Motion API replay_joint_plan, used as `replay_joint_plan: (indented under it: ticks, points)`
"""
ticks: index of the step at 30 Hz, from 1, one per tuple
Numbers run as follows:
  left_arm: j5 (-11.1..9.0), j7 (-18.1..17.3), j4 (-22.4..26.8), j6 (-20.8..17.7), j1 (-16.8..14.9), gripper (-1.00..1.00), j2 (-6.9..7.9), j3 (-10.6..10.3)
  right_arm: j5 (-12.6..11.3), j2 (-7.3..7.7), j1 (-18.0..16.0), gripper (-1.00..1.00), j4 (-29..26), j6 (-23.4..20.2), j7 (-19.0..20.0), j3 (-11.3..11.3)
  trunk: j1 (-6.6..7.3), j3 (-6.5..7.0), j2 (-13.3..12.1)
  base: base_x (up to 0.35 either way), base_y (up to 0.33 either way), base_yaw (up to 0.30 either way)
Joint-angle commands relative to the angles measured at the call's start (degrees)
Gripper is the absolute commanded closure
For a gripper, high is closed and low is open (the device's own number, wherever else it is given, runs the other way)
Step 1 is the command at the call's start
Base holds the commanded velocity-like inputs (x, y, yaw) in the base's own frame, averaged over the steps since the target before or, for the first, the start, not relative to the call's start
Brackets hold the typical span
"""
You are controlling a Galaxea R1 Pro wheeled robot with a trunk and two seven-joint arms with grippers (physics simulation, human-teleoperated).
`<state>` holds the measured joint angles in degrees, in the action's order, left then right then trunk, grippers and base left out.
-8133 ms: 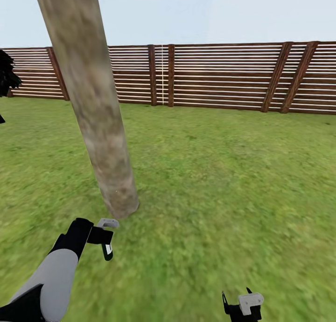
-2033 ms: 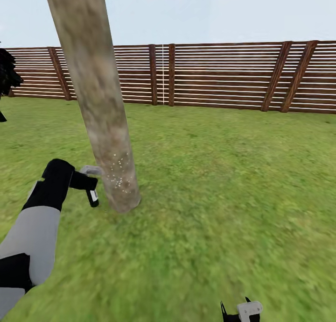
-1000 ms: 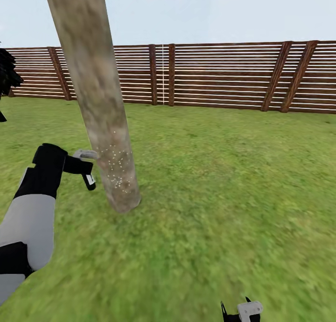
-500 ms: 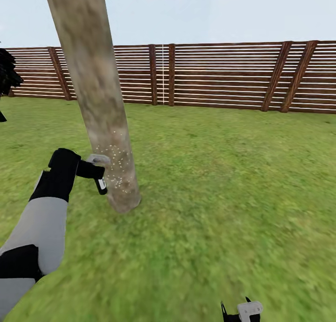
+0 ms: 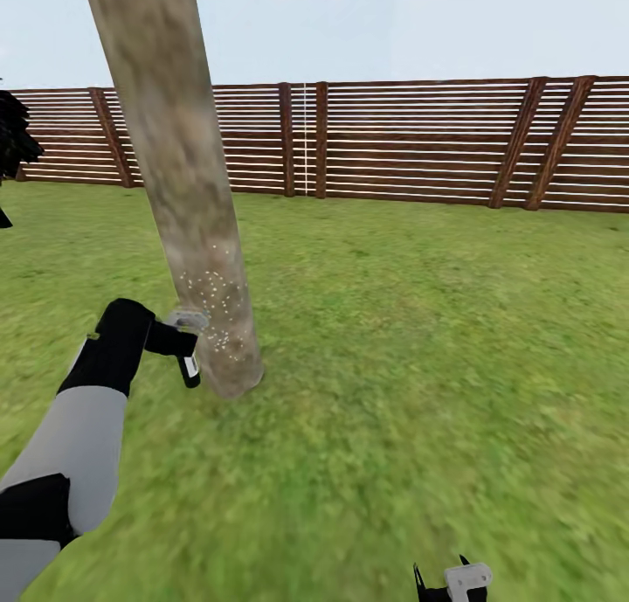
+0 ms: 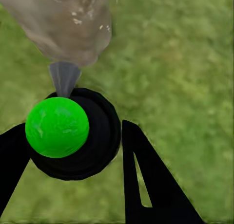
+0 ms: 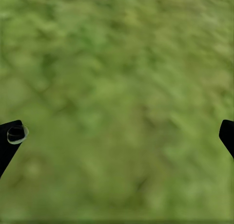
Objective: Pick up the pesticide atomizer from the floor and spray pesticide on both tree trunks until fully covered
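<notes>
- One arm is working: the left gripper (image 5: pixel 173 340) is closed around the pesticide atomizer (image 5: pixel 185 356), its grey nozzle (image 6: pixel 63 78) aimed at the foot of the leaning tree trunk (image 5: pixel 188 209) and just short of the bark.
- Right gripper (image 5: pixel 454 580) hangs low and idle over the grass (image 5: pixel 419 340), fingers spread wide with nothing between them.
- Pesticide (image 5: pixel 214 301) shows as pale specks on the lower trunk only; bark above that patch looks bare.
- Judgement: spraying of the first trunk is in hand, at an early stage.
- Next move likely calls for raising the nozzle along the trunk and working round its far side, holding the same short gap.
- Beyond the lawn, a slatted wooden fence (image 5: pixel 419 143) closes the garden; the second tree remains to be treated.
</notes>
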<state>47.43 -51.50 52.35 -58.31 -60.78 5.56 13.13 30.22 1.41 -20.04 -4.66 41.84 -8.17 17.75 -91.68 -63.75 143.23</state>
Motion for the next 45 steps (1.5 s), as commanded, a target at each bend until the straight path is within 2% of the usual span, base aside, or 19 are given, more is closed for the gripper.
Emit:
replay_joint_plan:
  ticks: [1,9,10,12,14,15,20,25,29,30,31,33,34,36,39,42,44,45]
  points:
    - [-0.20,-0.01,0.02,-0.01,0.51,1.00,0.12,0.07,0.00,0.00,0.00,-1.00,0.00,0.00,0.00,0.00,0.01,0.01,0.00,0.056,0.006,0.000]
    - [0.20,0.07,0.15,0.02,1.01,1.00,0.41,0.26,0.01,0.00,0.00,-1.00,0.00,0.00,0.00,0.00,0.01,0.01,0.00,0.134,0.072,0.000]
    - [0.26,0.08,0.19,0.03,1.01,1.00,0.77,0.31,0.00,0.00,0.00,-1.00,0.00,0.00,0.00,0.00,0.01,0.01,0.00,0.005,0.003,0.000]
    - [0.18,0.08,0.14,-0.03,1.01,1.00,3.00,0.32,-0.01,0.00,0.00,-1.00,0.00,0.00,0.00,0.00,0.01,0.01,0.00,0.001,0.001,0.000]
    - [0.09,0.08,0.07,-0.05,1.01,1.00,4.27,0.31,-0.01,0.00,0.00,-1.00,0.00,0.00,0.00,0.00,0.01,0.01,0.00,0.000,0.000,0.000]
    - [-0.01,0.08,0.04,0.02,1.12,1.00,4.42,0.07,-0.02,0.00,0.00,-1.00,0.00,0.00,0.00,0.00,0.01,0.01,0.00,0.000,0.000,0.000]
    - [0.14,0.08,0.12,-0.03,2.54,1.00,3.00,-0.12,0.01,0.10,0.00,-1.00,0.03,0.00,0.00,0.00,0.01,0.01,0.00,0.116,0.000,0.000]
    - [0.28,0.08,0.12,0.05,2.59,1.00,2.90,-0.12,0.02,0.25,0.00,-1.00,0.09,0.00,0.00,0.00,0.01,0.01,0.00,0.231,0.000,0.000]
    - [0.38,0.08,0.58,0.10,2.59,1.00,3.89,0.17,0.02,0.26,0.00,-1.00,0.09,0.00,0.00,0.00,0.01,0.01,0.00,0.012,0.000,0.000]
    - [0.34,0.08,0.63,0.04,2.59,1.00,5.02,0.31,0.01,0.26,0.00,-1.00,0.09,0.00,0.00,0.00,0.01,0.01,0.00,0.001,0.000,0.000]
    - [0.32,0.08,0.64,0.04,2.59,1.00,5.33,0.17,0.01,0.26,0.00,-1.00,0.09,0.00,0.00,0.00,0.01,0.01,0.00,0.000,0.000,0.000]
    - [0.13,0.08,0.28,0.17,3.09,1.00,5.11,-0.04,0.04,0.26,0.00,-1.00,0.09,0.00,0.00,0.00,0.01,0.01,0.00,0.000,0.000,0.000]
    - [0.05,0.08,0.15,0.26,4.36,1.00,4.45,-0.11,0.04,0.26,0.00,-1.00,0.09,0.00,0.00,0.00,0.01,0.01,0.00,0.000,0.000,0.000]
    - [0.16,0.19,0.13,0.57,6.54,1.00,1.86,-0.12,0.03,0.25,0.00,-1.00,0.09,0.00,0.00,0.00,0.01,0.01,0.00,0.000,0.000,0.000]
    - [-0.21,0.10,0.12,0.64,8.03,1.00,1.24,-0.05,0.01,0.26,0.00,-1.00,0.09,0.00,0.00,0.00,0.01,0.01,0.00,0.000,0.000,0.000]
    - [-0.25,0.03,0.38,0.51,8.36,1.00,1.98,0.70,0.03,0.26,0.00,-1.00,0.09,0.00,0.00,-0.03,0.01,0.01,0.00,0.000,0.000,0.000]
    - [-0.25,0.05,0.61,0.50,8.31,1.00,3.34,1.66,0.03,0.25,0.00,-1.00,0.09,0.00,0.00,-0.01,0.01,0.01,0.00,0.000,0.000,0.000]
    - [-0.61,-0.05,0.91,0.47,8.28,1.00,5.21,2.93,0.02,0.26,0.00,-1.00,0.09,0.00,0.00,-0.01,0.01,0.01,0.00,0.000,0.000,0.000]
